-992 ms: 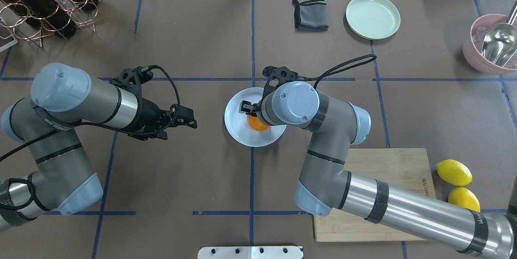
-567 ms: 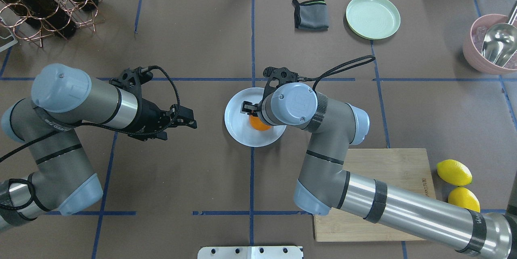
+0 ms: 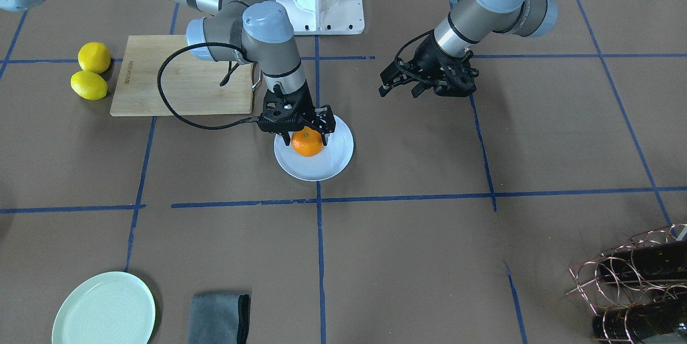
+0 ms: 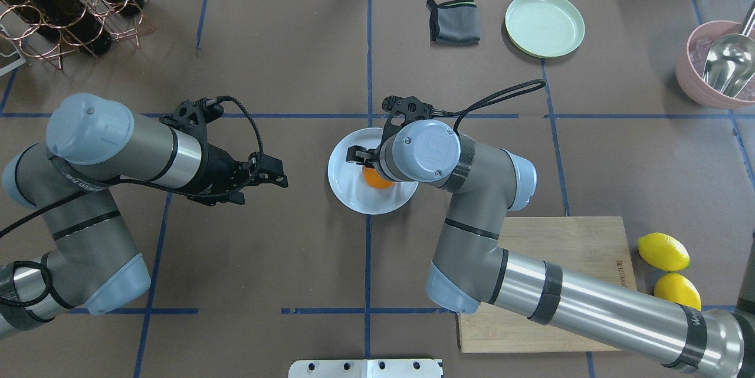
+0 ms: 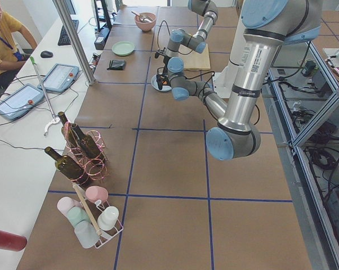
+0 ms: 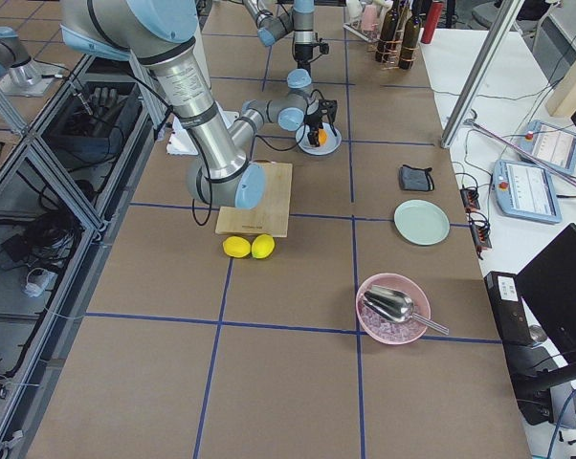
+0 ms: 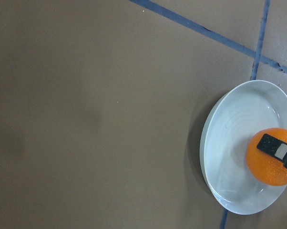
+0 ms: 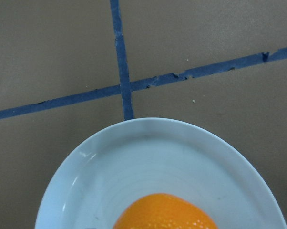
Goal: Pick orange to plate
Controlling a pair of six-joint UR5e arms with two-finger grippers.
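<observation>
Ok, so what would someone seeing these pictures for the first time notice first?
The bright orange sitting on the white plate at the table's middle, with the right gripper straddling it from above. Next, the left gripper hanging open above bare table beside the plate, and two yellow lemons next to the wooden board on the robot's right.
</observation>
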